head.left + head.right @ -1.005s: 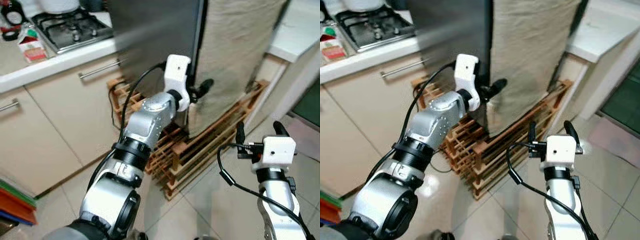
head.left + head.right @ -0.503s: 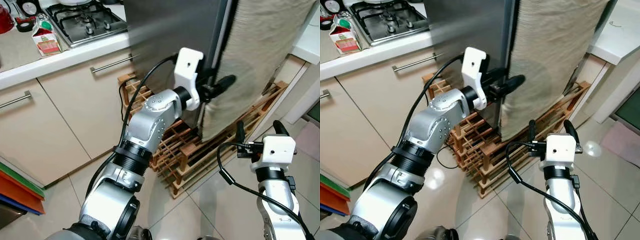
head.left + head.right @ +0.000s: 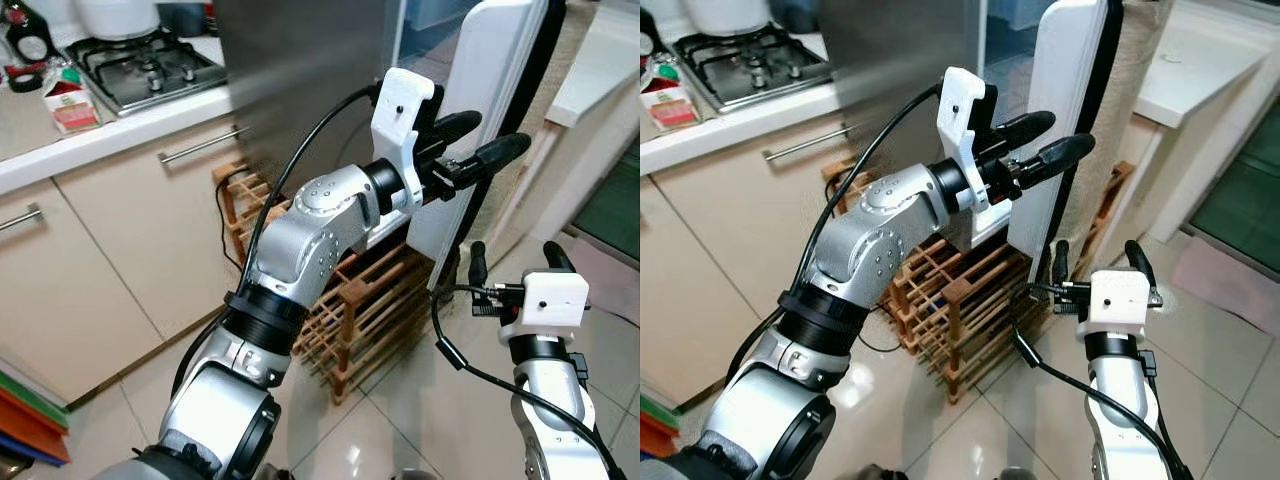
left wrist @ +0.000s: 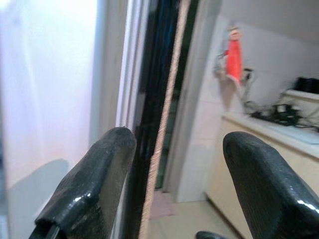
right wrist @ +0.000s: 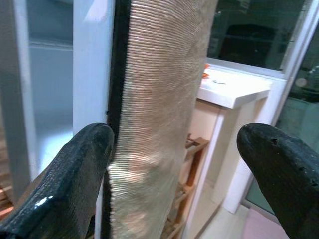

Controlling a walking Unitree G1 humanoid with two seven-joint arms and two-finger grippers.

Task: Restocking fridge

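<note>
Straddling the smooth white fridge door (image 3: pixel 480 120) edge, the left hand (image 3: pixel 478 145) is spread, as is the right hand (image 3: pixel 508 262).

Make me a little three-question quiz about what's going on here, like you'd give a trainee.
1. True or false: the fridge door is open.
2. Which gripper is raised at the door's edge?
A. the left gripper
B. the right gripper
3. What stands on the floor under the fridge?

Key:
1. True. The white inner side of the door faces the robot.
2. A. Its fingers are apart, beside the door's edge; the right gripper hangs lower, also open.
3. A wooden rack.
</note>
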